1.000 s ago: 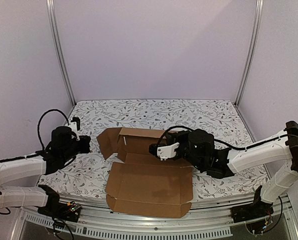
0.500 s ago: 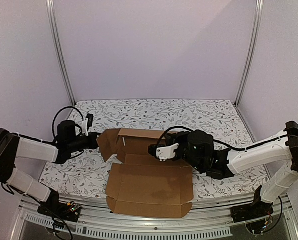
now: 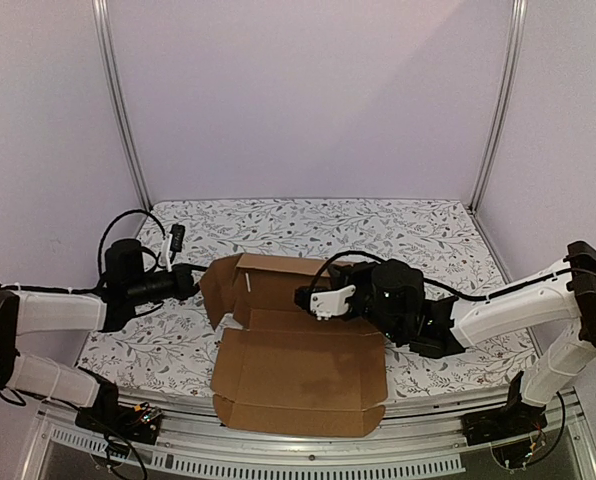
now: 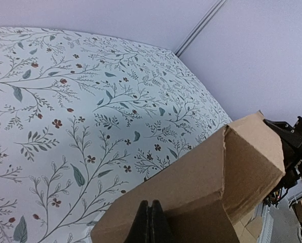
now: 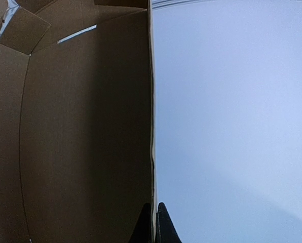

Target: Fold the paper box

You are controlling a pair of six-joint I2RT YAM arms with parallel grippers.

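Floral-print cloth [image 3: 408,225] is the work surface, w/ pale lilac walls [image 3: 308,100] all round and metal posts [image 3: 118,110] at the back corners. The paper box [image 3: 298,370] sits centre-near: big panel flat twd the near edge, rear walls partly up. L arm [image 3: 58,312] reaches in low from the left, left gripper [image 3: 191,284] fingers pressed together, tips against the outside of the box's left flap. R arm [image 3: 498,315] stretches across from the right — right gripper [image 3: 306,297] pinched on the edge of an upright box wall.

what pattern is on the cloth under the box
The white cloth table cover has grey-green leafy sprigs and small red flowers; clearest in the left wrist view.
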